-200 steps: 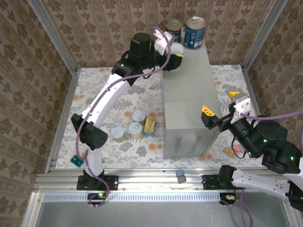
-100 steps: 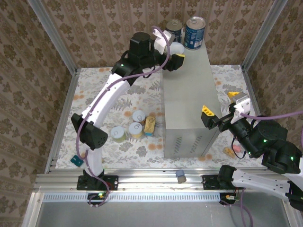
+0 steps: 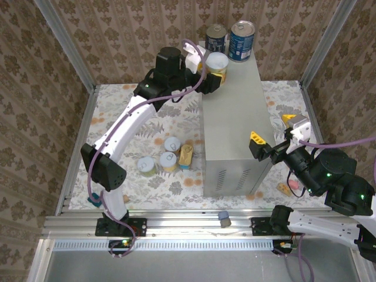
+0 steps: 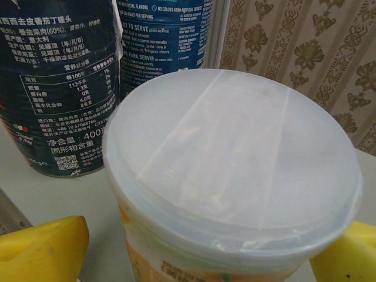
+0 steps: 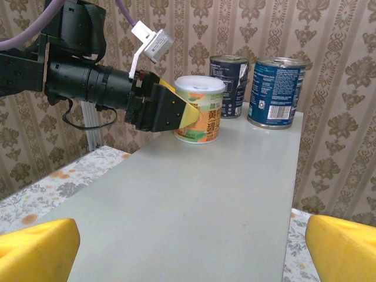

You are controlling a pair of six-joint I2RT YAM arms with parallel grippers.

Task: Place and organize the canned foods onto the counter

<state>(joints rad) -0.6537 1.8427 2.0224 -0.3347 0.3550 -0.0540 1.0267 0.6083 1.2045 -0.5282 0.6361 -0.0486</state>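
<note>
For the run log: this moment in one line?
left gripper open around yellow can on counter | right gripper open | blue cans on counter | four tins on table

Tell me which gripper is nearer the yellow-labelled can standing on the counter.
Left. The left gripper straddles the yellow-labelled can at the counter's far end; the right gripper hangs at the counter's near right edge, well away from it.
</note>
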